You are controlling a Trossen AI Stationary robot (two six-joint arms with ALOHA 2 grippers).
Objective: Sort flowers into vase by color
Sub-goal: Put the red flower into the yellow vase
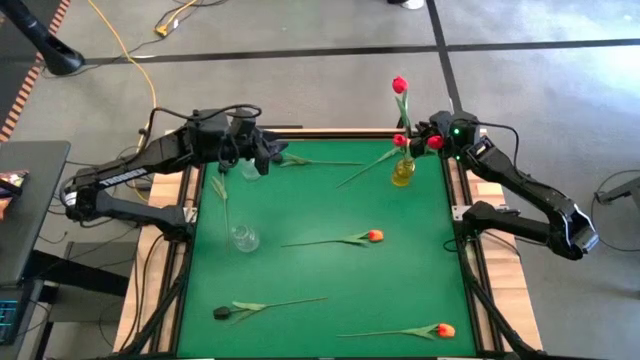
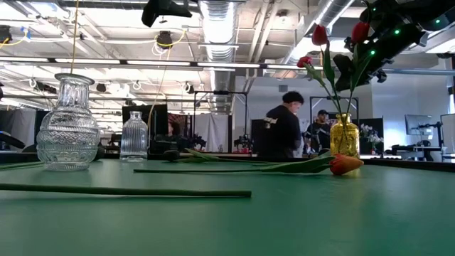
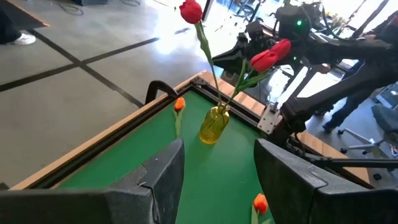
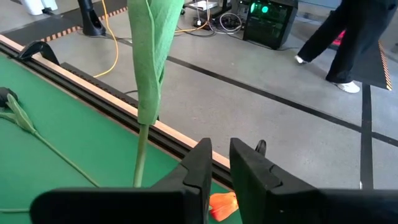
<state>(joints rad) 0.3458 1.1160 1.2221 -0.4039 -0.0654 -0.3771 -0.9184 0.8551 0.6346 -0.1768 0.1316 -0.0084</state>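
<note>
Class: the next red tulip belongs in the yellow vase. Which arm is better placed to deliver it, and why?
Right. The right gripper is at the yellow vase with a red tulip at it; the left gripper sits open across the table by a clear vase.

Red tulips [image 1: 400,85] in yellow vase [image 1: 403,173]; green table [image 1: 320,230]; orange tulip [image 1: 375,236].

Dark jointed arms [image 1: 130,175], green indicator light [image 1: 456,129]

We see one vase [image 1: 403,172] at the table's [image 1: 320,290] far right corner with flowers [image 1: 400,86] in it. Two more vases [image 1: 244,238] [image 1: 250,168] stand on the left side. Loose tulips [image 1: 375,236] [image 1: 445,330] [image 1: 222,313] lie centre, near right and near left.
</note>
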